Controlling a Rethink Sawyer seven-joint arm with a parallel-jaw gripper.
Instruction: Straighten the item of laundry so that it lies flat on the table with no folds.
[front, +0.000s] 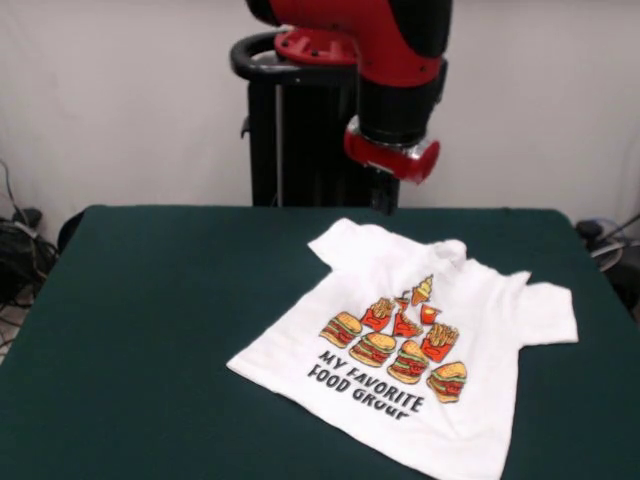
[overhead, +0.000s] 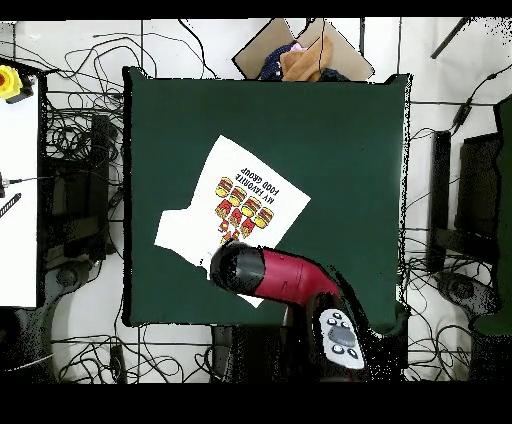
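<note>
The white T-shirt (front: 420, 340) with red-orange burgers, fries and the black text "MY FAVORITE FOOD GROUP" lies spread out on the dark green table (front: 150, 330), right of the middle, turned at an angle. Both sleeves lie out to the sides, and a small ripple shows at the collar. My gripper (front: 382, 198) hangs below the red wrist ring, above the shirt near the collar. In the overhead view the shirt (overhead: 250, 190) shows print side up, and the arm's end (overhead: 237, 268) covers its collar part and hides the gripper.
The black pedestal (front: 300, 130) stands behind the table's far edge. Cables lie on the floor all around the table (overhead: 80, 120). A cardboard piece with cloth on it (overhead: 300, 55) lies beyond the edge opposite the robot. A white surface (overhead: 20, 180) stands beside the table.
</note>
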